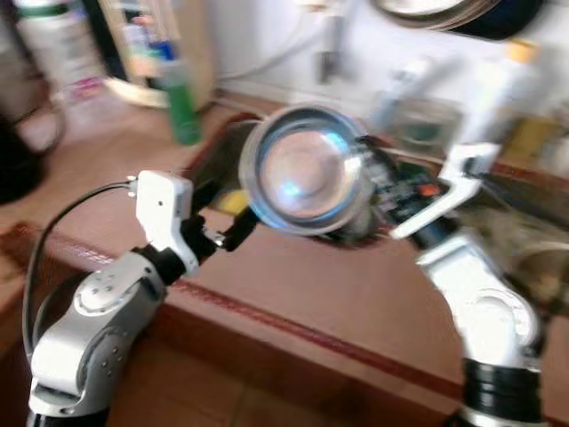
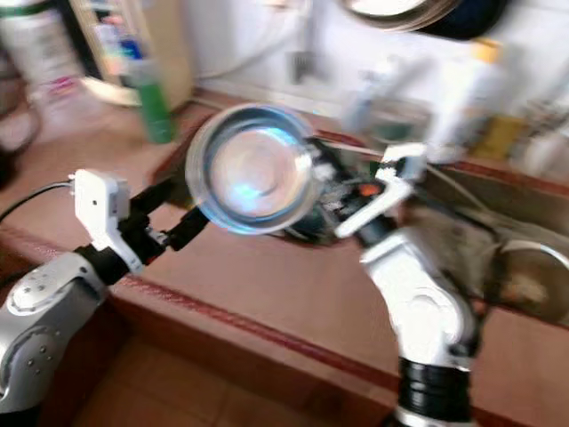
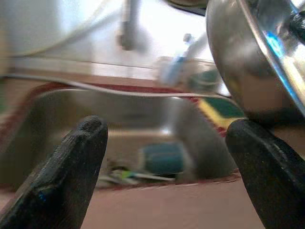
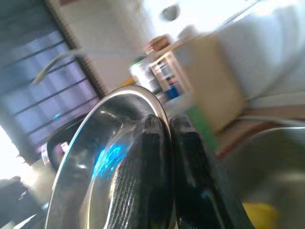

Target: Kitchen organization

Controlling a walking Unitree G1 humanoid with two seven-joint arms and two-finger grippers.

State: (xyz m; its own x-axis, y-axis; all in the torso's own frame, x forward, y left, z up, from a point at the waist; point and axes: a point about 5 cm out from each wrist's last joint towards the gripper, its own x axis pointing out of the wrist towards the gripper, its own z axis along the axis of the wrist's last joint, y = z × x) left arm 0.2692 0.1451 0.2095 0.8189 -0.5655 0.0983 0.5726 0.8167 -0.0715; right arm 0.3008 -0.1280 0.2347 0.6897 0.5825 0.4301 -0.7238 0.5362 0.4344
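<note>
Two grippers are in front of the robot, above a reddish-brown counter (image 1: 311,294) with a sink (image 3: 119,129) set into it. The right gripper (image 4: 164,157) has its two black fingers pressed together on the rim of a steel bowl (image 1: 307,171), one finger inside the bowl and one outside, so it is pinching the bowl by the edge only. The bowl is lifted in the air and tilted, with its open side turned toward the head camera. It hangs above the sink edge, just in front of the right gripper and between the two arms.

The left gripper (image 3: 167,176) holds nothing and its fingers are spread wide. It points toward the sink, and the bowl is just beside its one finger, a little higher. I cannot tell if they touch. Beyond this gripper, in the sink, lie a blue-green thing and some small items, too blurred to name. A green bottle (image 1: 182,102) stands on the counter further beyond the left gripper.

My judgement is that the main risk is the grip itself. A smooth steel rim held at only one place may turn or slip between the fingers, and then the bowl would fall into the sink or on the counter. The head views are blurred, which suggests motion, and a quick swing would make this slip more likely. The bowl could also knock the left gripper, because they are so near
</note>
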